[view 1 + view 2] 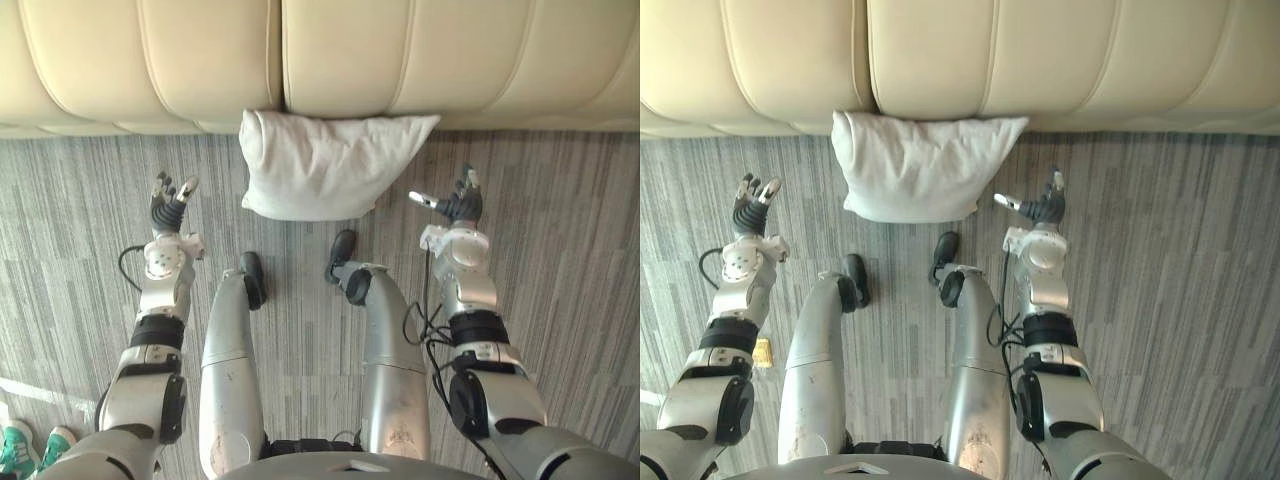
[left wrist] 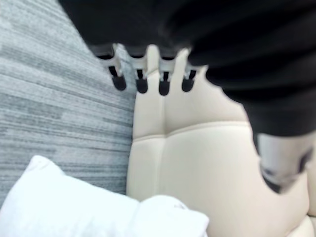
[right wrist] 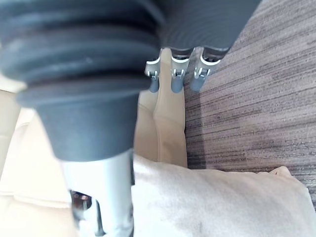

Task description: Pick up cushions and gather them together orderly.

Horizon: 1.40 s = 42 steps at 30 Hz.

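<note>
**Cushion** (image 1: 320, 165): You have one white cushion on the floor (image 1: 560, 250), with its far edge against the foot of the sofa (image 1: 400, 60). It lies between your two robot hands, inward of each and about level with the fingertips. Its long axis runs crosswise, from one robot hand toward the other, parallel to the sofa front. The corner on the right side comes to a point, and the near edge is rounded and slack.

**Left robot hand** (image 1: 168, 208): The fingers are straight and spread, the thumb is apart, and it holds nothing. The cushion lies to its right, with a strip of bare floor between them.

**Right robot hand** (image 1: 460, 207): This one is also spread and empty, with the thumb reaching inward. The cushion lies to its left. The thumb tip is just beside the cushion's edge and not touching it. This is the nearer hand.

**Judgement:** A two-sided grasp suits the crosswise lie. You would need to bring the left robot hand further inward than the right to meet the ends evenly.

**Not established:**
- Whether the far edge is tucked under the sofa or only touches it.
- The condition of the cushion's underside.
- The height of either robot hand above the floor.

A person's shoes (image 1: 30, 445) stand well behind the left robot hand, far from the work.
</note>
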Motion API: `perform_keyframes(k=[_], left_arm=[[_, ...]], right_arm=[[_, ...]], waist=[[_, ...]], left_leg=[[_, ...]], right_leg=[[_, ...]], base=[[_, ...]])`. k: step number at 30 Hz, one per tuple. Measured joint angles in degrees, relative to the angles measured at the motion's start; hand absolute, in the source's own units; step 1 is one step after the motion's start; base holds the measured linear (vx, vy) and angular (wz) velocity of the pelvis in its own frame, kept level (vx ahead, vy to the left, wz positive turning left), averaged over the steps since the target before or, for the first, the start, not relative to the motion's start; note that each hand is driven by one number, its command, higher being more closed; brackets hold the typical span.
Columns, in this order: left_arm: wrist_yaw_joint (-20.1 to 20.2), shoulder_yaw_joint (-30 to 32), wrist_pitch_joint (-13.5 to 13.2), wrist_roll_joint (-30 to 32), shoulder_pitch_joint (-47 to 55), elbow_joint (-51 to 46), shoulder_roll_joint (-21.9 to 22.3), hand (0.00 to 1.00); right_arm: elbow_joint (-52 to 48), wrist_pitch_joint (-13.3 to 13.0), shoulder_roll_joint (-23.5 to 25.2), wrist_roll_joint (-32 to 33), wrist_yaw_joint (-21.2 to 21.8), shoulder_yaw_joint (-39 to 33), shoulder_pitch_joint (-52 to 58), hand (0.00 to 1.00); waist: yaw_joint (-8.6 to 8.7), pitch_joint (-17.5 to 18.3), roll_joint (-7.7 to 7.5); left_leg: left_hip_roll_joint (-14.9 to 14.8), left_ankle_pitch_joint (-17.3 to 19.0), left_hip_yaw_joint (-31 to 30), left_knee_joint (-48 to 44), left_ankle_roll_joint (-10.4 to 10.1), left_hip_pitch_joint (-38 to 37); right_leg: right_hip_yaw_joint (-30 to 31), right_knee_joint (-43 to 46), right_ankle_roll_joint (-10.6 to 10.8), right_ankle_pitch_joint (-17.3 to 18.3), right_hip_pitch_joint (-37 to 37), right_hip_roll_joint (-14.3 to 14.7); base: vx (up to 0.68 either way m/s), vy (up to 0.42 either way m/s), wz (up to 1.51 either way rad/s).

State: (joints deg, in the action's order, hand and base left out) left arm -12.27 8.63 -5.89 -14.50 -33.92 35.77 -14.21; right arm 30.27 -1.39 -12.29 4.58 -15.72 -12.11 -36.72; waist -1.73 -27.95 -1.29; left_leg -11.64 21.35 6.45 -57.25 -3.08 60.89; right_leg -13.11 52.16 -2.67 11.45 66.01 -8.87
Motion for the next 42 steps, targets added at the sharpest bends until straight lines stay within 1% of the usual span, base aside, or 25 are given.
perform_keyframes(k=[4,6,9,10,13,15,18,23,24,27,30,31,35,37,39,42], left_arm=[[-0.16,-0.37,0.01,0.07,-4.3,-1.01,-0.37,0.0],[-0.27,-0.38,0.01,0.07,-5.47,-1.02,-0.54,0.0],[-1.25,-1.63,0.02,0.08,-7.91,-1.01,-0.56,0.0],[-1.42,-2.54,0.02,0.09,-9.69,-1.0,-0.52,0.0],[-1.85,-2.66,0.02,0.15,-11.42,-0.87,-0.47,0.0],[-2.44,-3.4,0.02,0.17,-13.86,0.13,-0.42,0.0],[-2.47,-5.22,0.05,0.2,-17.53,1.53,-0.03,0.0],[-2.57,-6.85,0.05,1.31,-21.49,2.2,0.28,0.0],[-2.83,-7.7,0.06,1.34,-23.36,3.39,0.28,1.0],[-4.69,-8.82,0.06,1.35,-25.81,3.78,1.32,1.0],[-5.35,-8.85,0.1,1.41,-27.16,4.21,1.46,1.0],[-6.26,-8.9,0.23,1.84,-28.07,4.31,1.56,1.0],[-7.26,-9.46,0.5,2.3,-28.9,4.35,1.98,1.0],[-7.88,-10.38,0.69,2.31,-29.59,4.35,1.85,1.0],[-8.98,-10.91,0.82,2.31,-30.41,4.34,1.4,1.0],[-9.51,-10.95,0.82,2.3,-30.53,3.86,0.71,1.0]], right_arm=[[0.25,0.08,0.25,0.05,-1.12,3.11,-4.96,0.0],[0.53,0.08,0.48,0.05,-1.39,3.82,-6.3,0.0],[2.73,0.24,0.76,0.05,-2.08,5.23,-9.48,0.0],[2.89,0.24,0.92,0.02,-2.19,5.54,-11.3,0.0],[4.75,0.2,0.92,0.01,-2.32,6.93,-14.27,0.0],[5.93,0.08,1.86,-0.44,-2.56,7.55,-17.05,0.0],[7.78,-0.01,2.57,-0.48,-3.73,8.74,-19.92,0.0],[9.66,-0.08,2.67,-0.35,-3.9,10.58,-24.44,0.0],[10.63,-0.29,2.61,-0.07,-4.41,11.29,-25.84,1.0],[11.41,-0.92,2.85,2.3,-4.83,11.43,-28.0,1.0],[11.41,-1.05,3.02,4.29,-5.2,11.44,-29.13,1.0],[11.37,-1.62,3.21,6.36,-6.13,11.46,-29.72,1.0],[11.03,-2.49,3.68,9.73,-7.04,11.48,-30.08,1.0],[10.36,-2.69,3.82,11.09,-7.24,11.47,-30.17,1.0],[8.55,-3.06,3.92,13.97,-8.48,11.32,-30.03,1.0],[7.74,-4.02,3.9,17.94,-8.78,10.88,-29.94,1.0]], waist=[[0.0,-0.84,0.03],[-0.03,-0.84,0.03],[0.09,-1.01,0.06],[0.08,-1.02,0.04],[0.22,-1.02,0.04],[0.32,-1.02,0.04],[0.61,-1.03,0.05],[1.28,-1.03,0.05],[1.63,-1.03,0.05],[1.65,-1.03,0.05],[1.71,-1.02,0.06],[1.66,-1.02,0.06],[1.56,-1.0,0.09],[1.56,-1.0,0.09],[1.3,-1.0,0.1],[1.21,-0.99,0.11]], left_leg=[[-0.7,0.16,-0.54,-3.6,0.25,6.65],[-0.91,0.14,-0.81,-4.56,0.24,8.38],[-1.09,-0.27,-1.5,-5.91,0.08,11.45],[-1.07,-0.95,-1.88,-5.91,-0.05,13.35],[-1.08,-1.42,-2.08,-6.1,-0.22,15.4],[-1.26,-1.6,-2.49,-6.98,-0.45,17.63],[-1.51,-1.85,-3.5,-7.82,-0.73,20.01],[-1.48,-2.41,-3.27,-7.07,-0.66,22.03],[-1.42,-2.71,-3.27,-6.88,-0.86,22.75],[-1.4,-3.04,-3.2,-6.5,-1.09,23.52],[-1.39,-3.11,-3.23,-6.42,-1.19,24.07],[-1.4,-3.2,-3.23,-6.41,-1.2,24.48],[-1.4,-3.34,-3.25,-6.25,-1.13,24.7],[-1.39,-3.86,-3.22,-5.73,-0.94,24.93],[-1.39,-4.12,-3.21,-5.57,-0.79,25.18],[-1.38,-4.19,-3.11,-5.57,-0.66,25.27]], right_leg=[[-0.02,3.08,0.04,0.02,6.3,-0.24],[-0.14,3.78,0.02,0.01,7.94,-0.24],[-0.36,4.8,-0.61,-0.38,10.58,-0.24],[-0.66,4.79,-0.82,-0.62,12.2,-0.25],[-0.78,5.08,-0.94,-0.85,14.22,-0.26],[-1.06,5.88,-1.79,-1.38,16.3,-0.26],[-2.02,6.29,-1.81,-1.41,17.73,-0.19],[-1.98,5.25,-2.11,-1.9,19.85,-0.07],[-2.11,5.07,-2.6,-2.27,20.37,-0.07],[-2.14,4.97,-3.05,-2.72,21.28,-0.07],[-2.15,4.99,-3.19,-2.81,21.81,0.01],[-2.18,4.95,-3.48,-3.0,22.15,0.06],[-2.22,4.09,-3.47,-3.51,22.17,0.3],[-2.36,3.58,-3.41,-4.0,22.17,0.36],[-2.49,3.11,-3.53,-4.42,22.22,0.37],[-2.49,2.76,-3.56,-4.78,22.23,0.4]], base=[[-0.16,-0.028,0.05],[-0.12,-0.012,-0.02],[-0.15,-0.006,0.02],[-0.12,-0.009,0.08],[-0.1,-0.005,0.04],[-0.07,0.004,-0.01],[-0.06,0.015,0.0],[-0.05,0.019,-0.01],[-0.04,0.021,0.04],[-0.01,0.008,0.01],[0.0,0.0,0.0],[0.0,0.0,0.0],[-0.01,0.01,-0.02],[0.0,0.0,0.0],[0.0,0.0,0.0],[0.0,0.009,-0.04]])
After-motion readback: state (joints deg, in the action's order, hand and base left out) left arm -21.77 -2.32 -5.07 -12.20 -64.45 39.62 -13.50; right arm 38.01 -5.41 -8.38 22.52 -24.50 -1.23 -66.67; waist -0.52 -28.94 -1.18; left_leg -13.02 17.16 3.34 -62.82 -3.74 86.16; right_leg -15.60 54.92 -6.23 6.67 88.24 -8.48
